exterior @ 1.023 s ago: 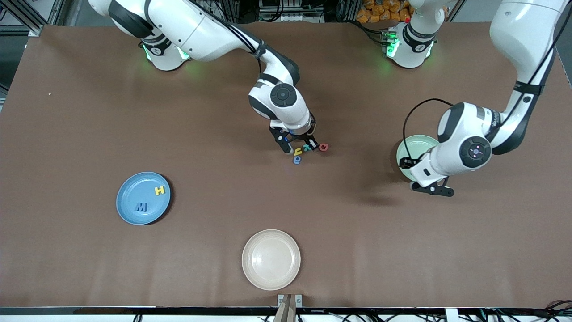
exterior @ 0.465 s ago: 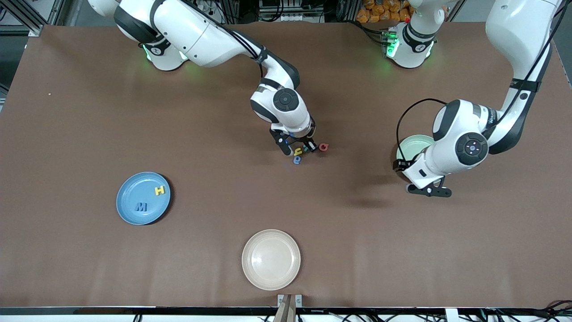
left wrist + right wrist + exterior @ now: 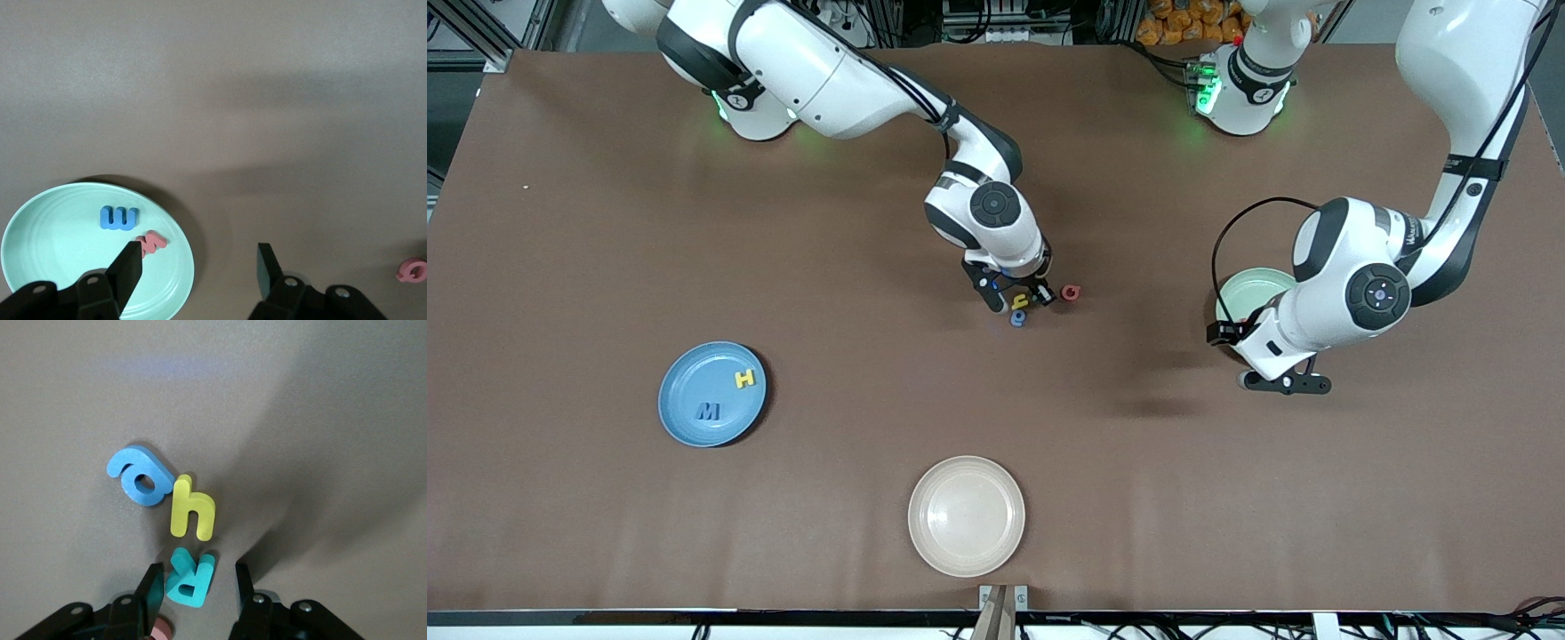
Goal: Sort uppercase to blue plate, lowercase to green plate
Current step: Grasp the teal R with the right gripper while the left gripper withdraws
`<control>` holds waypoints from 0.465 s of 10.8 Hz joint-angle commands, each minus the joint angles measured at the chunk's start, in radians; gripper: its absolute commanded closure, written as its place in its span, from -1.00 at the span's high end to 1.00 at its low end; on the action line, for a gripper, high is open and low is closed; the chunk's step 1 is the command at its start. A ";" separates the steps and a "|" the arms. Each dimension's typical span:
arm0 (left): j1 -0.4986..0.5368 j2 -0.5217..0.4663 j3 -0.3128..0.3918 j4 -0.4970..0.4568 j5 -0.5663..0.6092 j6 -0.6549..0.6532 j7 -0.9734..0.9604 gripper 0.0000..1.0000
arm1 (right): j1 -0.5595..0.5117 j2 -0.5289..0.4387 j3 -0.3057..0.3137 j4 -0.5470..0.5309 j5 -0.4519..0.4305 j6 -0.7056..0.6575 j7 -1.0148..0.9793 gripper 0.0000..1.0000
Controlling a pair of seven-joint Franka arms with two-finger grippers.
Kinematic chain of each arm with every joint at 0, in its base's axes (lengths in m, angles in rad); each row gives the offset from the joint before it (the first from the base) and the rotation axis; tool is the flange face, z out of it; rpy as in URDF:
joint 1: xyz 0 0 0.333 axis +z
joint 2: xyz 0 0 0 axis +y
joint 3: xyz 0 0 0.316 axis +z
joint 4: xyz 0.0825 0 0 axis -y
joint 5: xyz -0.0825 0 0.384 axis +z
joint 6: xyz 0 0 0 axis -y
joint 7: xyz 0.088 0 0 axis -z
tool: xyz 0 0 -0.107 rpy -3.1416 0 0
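Item: teal R [image 3: 189, 577], uppercase, between my right hand's [image 3: 193, 587] part-open fingers, bracketed for pickup toward blue plate [image 3: 694, 391]. My left hand [image 3: 198, 263] open, waiting over green plate [image 3: 40, 247].

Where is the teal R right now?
The teal R lies on the table mid-way between the arms, between the right gripper's fingers, beside the yellow h.

teal r [image 3: 189, 579], yellow h [image 3: 192, 509], blue a [image 3: 141, 476], red q [image 3: 1071, 292]; medium-blue plate [image 3: 685, 418], mint-green plate [image 3: 40, 240], cream plate [image 3: 943, 542].
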 commanded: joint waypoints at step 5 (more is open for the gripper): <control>-0.005 -0.022 -0.031 0.004 -0.019 -0.010 -0.008 0.51 | -0.014 -0.051 -0.002 0.053 -0.021 -0.097 0.000 -1.00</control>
